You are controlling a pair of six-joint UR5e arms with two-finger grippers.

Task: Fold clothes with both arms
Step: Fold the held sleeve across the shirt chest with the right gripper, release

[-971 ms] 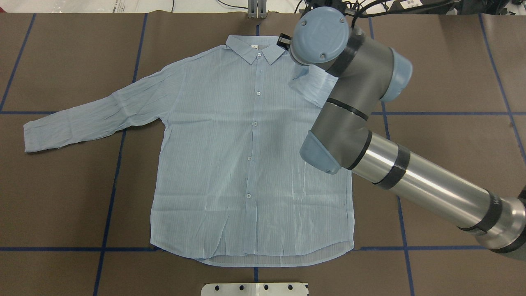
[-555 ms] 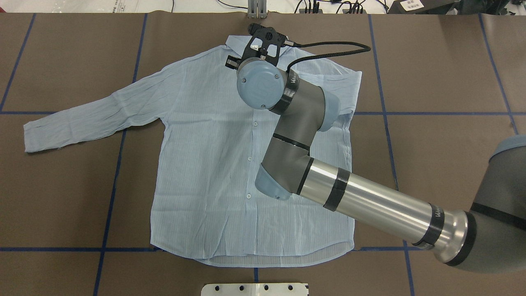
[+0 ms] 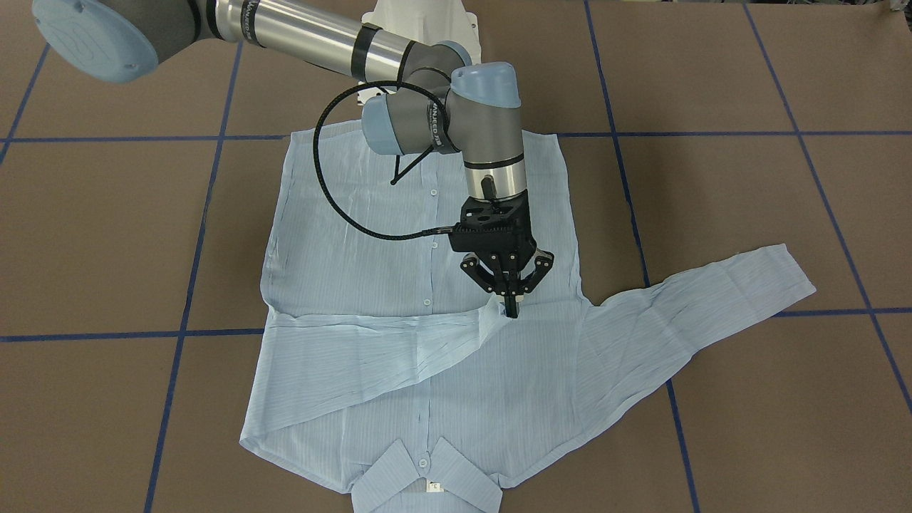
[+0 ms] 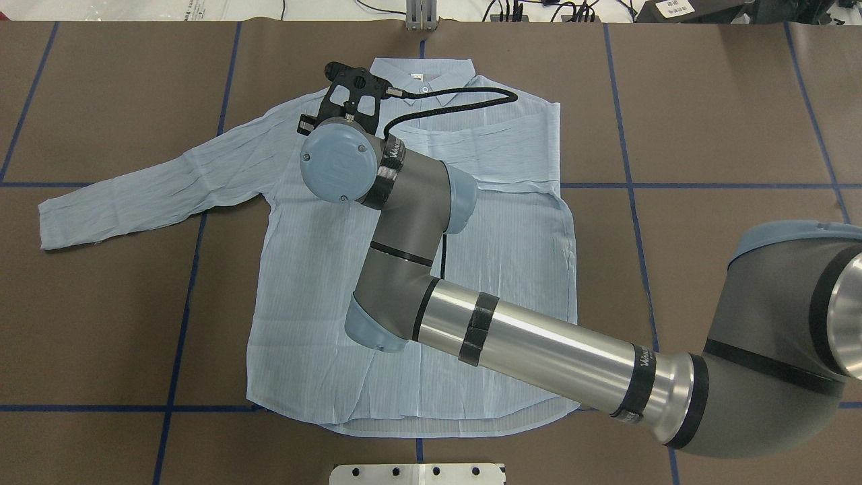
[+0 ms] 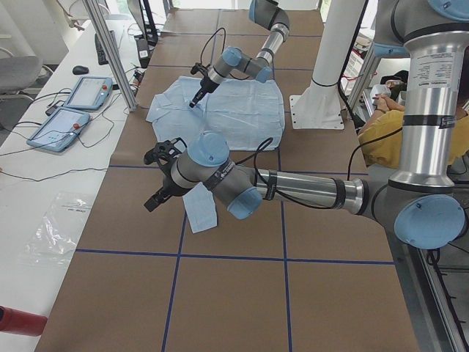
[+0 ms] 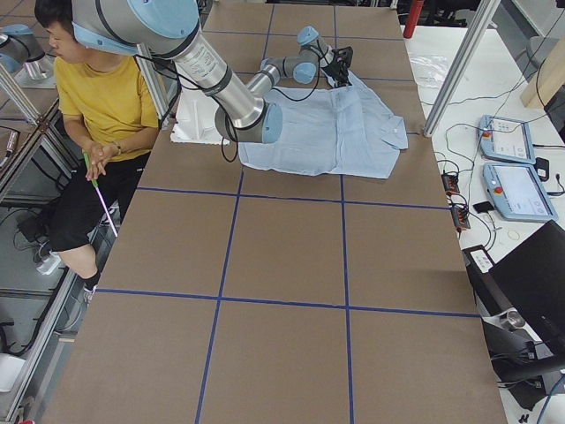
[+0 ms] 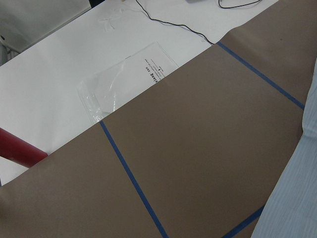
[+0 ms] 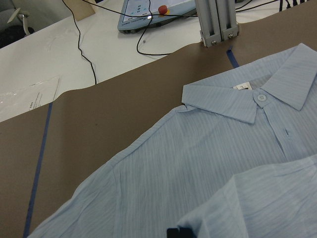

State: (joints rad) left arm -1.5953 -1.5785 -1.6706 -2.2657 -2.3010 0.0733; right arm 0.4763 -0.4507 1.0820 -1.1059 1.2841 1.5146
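The pale blue shirt [image 4: 310, 303] lies flat, buttons up, collar [image 3: 427, 484] away from the robot. My right gripper [image 3: 511, 308] is shut on the cuff of the shirt's left sleeve [image 3: 377, 349], which lies folded across the chest. In the overhead view only the gripper's black body shows, left of the collar. The right wrist view shows the collar [image 8: 247, 99] and a black fingertip [image 8: 178, 232] on the fabric. The other sleeve [image 4: 135, 195] lies spread out to the left. My left gripper [image 5: 157, 180] hovers near that sleeve's cuff [image 5: 199, 209]; it is open.
The brown table cover carries blue tape lines [image 4: 188, 296]. The white pedestal base [image 4: 417, 473] stands at the near edge and an aluminium post [image 4: 421, 13] at the far edge. Two tablets [image 5: 73, 110] and a plastic bag [image 7: 124, 84] lie beyond the far edge. An operator in yellow [image 6: 97, 97] sits behind the robot.
My right arm has swept left over the shirt, carrying the left sleeve from the shoulder across the chest to left of the collar. The right sleeve has not moved.
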